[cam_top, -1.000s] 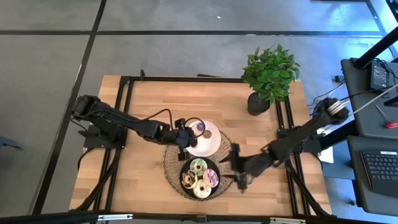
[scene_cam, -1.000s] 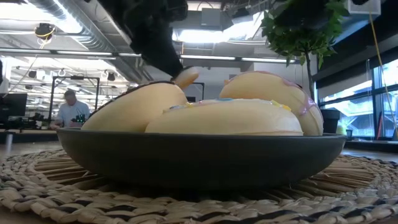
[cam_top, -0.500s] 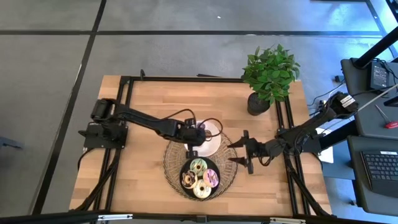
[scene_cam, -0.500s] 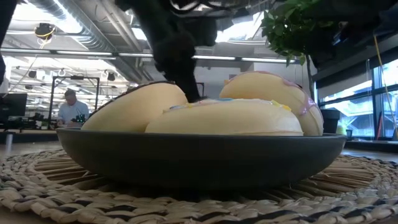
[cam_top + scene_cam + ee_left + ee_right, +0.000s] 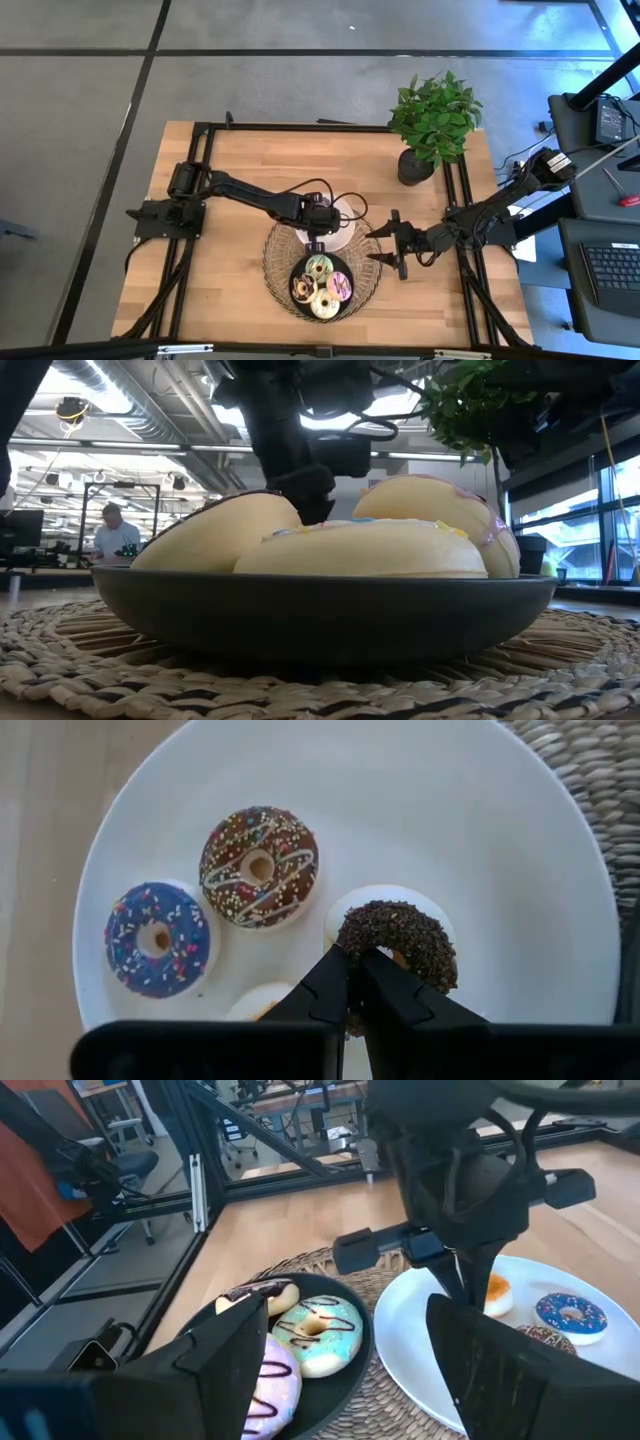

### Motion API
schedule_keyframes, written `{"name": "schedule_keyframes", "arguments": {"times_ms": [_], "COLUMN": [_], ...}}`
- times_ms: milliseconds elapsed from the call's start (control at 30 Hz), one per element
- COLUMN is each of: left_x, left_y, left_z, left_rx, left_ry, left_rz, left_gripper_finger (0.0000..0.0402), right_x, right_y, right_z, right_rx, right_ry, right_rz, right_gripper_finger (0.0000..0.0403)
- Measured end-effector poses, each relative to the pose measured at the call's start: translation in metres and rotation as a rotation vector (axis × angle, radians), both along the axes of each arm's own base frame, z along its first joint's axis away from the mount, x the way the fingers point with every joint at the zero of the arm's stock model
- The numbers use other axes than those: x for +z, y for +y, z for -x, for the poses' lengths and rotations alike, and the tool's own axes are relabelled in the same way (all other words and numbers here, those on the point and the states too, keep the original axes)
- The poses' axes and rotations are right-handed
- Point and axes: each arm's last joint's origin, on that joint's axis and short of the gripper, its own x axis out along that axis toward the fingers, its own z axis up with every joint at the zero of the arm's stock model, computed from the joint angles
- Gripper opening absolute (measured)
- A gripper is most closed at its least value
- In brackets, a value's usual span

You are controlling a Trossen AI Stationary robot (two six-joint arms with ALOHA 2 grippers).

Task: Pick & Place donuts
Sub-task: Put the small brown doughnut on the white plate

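My left gripper (image 5: 357,982) is down over the white plate (image 5: 520,870), its fingers pinched together on the rim of a dark chocolate-sprinkled donut (image 5: 398,942) that lies on the plate. Beside it I see 3 more on the same plate: a chocolate donut with white drizzle (image 5: 259,866), a blue-iced donut (image 5: 156,937) and a partly hidden one. My right gripper (image 5: 392,248) waits just right of the woven mat (image 5: 275,262), fingers spread apart. Near me, the black plate (image 5: 300,304) holds the green-iced donut (image 5: 320,1330) and others. A potted plant (image 5: 432,120) stands far right.
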Motion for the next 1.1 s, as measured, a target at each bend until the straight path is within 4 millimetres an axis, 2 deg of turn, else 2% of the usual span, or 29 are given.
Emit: {"name": "schedule_keyframes", "arguments": {"times_ms": [633,900,1100], "left_x": [0.001,0.001,0.001], "left_y": [0.000,0.000,0.000], "left_z": [0.000,0.000,0.000], "left_rx": [0.006,0.027,0.027], "left_ry": [-0.008,-0.012,-0.012], "left_rz": [-0.026,-0.016,-0.015], "left_gripper_finger": [0.0019,0.0069,0.0108], "right_x": [0.000,-0.004,-0.025], "right_y": [0.001,-0.007,-0.026], "right_z": [0.000,-0.004,-0.021], "right_rx": [0.019,-0.135,-0.165], "right_ry": [0.003,0.007,0.106], "right_rz": [0.002,0.028,-0.019], "right_gripper_finger": [0.0273,0.0273,0.0273]}}
